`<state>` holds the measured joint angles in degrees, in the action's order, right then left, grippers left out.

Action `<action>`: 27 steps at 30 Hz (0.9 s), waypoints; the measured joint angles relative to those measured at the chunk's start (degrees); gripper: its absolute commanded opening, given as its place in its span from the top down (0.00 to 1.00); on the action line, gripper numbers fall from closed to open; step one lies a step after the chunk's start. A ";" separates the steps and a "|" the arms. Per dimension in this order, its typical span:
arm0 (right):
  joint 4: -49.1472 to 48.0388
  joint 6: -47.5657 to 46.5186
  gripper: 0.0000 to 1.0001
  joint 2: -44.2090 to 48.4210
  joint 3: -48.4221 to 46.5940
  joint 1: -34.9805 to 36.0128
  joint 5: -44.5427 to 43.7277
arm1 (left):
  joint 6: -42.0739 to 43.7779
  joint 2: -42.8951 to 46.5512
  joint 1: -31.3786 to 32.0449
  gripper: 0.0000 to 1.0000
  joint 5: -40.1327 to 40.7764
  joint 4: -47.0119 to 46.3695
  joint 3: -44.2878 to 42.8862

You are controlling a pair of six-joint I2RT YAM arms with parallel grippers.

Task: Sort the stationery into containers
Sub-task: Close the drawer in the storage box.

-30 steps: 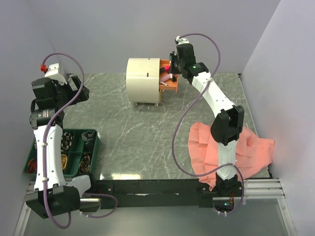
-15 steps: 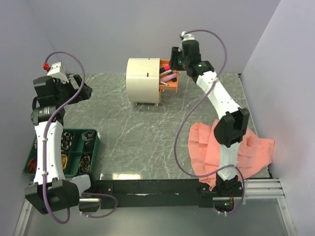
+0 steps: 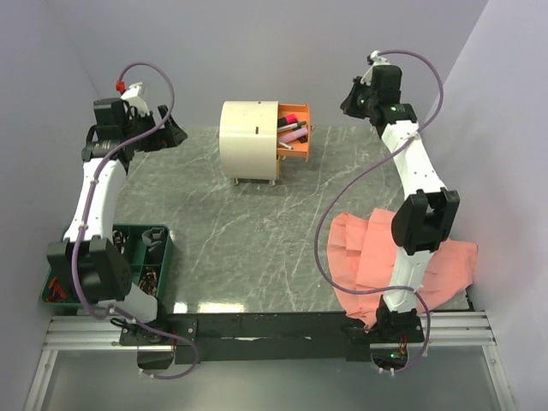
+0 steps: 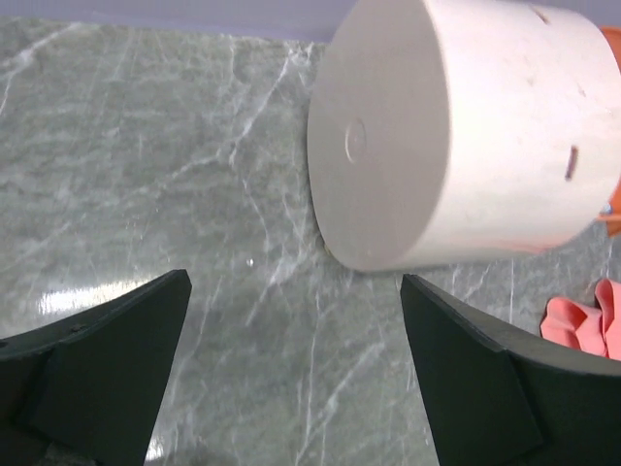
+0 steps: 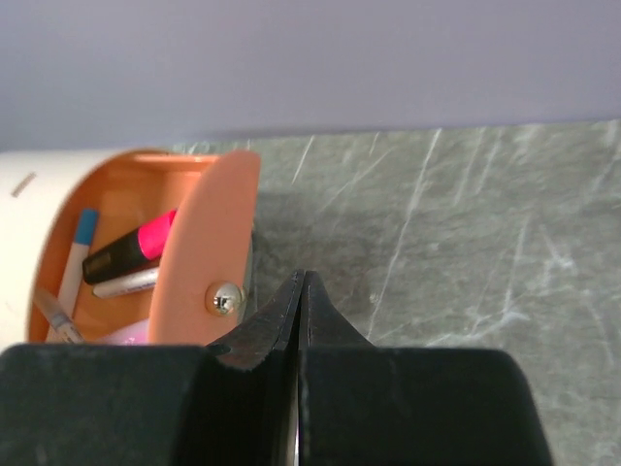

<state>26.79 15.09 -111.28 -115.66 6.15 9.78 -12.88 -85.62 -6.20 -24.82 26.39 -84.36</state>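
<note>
1. At the back of the marbled table, the cream drum-shaped cabinet stands on its short feet. An orange drawer is pulled out on the side facing the right arm.
2. Sorted stationery lies in that drawer. The right wrist view shows a black-and-pink highlighter and a blue-capped white pen inside, with more pens heaped beside them. From above, some seem to ride over the rim.
3. Right gripper: its jaws are pressed fully together and hold nothing. It sits off to the right of the drawer front and its knob, clear of both.
4. Left gripper: its jaws are spread as wide as they go and are empty. It is aimed at the cabinet's flat closed end and is not touching it.
5. Jamming risk: if the drawer is pushed home, a pen lying high or crosswise could catch on the cabinet's opening and be bent or flipped out.
6. Slipping risk: closed fingertips make a narrow pusher, and on the curved drawer front they could skid past the knob.
7. Sliding risk: the table looks smooth and the cabinet light. An unbraced push may shove or tip the whole drum toward the left arm instead of closing the drawer.
8. Missed-piece risk: no loose stationery shows on the bare table, but the salmon-pink cloth under the right arm is rumpled. Whether it hides anything I cannot tell, and the arm could drag it.
</note>
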 measured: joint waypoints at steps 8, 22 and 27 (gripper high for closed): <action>0.92 0.66 1.00 -6.99 -0.85 0.79 4.44 | 2.54 -12.33 1.22 0.88 -0.96 -1.68 -9.81; 0.70 2.45 1.00 -11.02 -5.25 5.20 5.40 | 7.61 -19.08 11.28 0.99 -0.72 -1.66 -11.91; 0.37 2.93 1.00 -11.06 -5.57 6.69 5.79 | 8.70 -20.26 12.63 0.99 0.07 -1.75 -13.40</action>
<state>27.16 18.02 -122.34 -121.23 12.84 15.57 -4.19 -105.89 6.44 -24.75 24.64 -97.76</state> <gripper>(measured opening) 0.007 0.016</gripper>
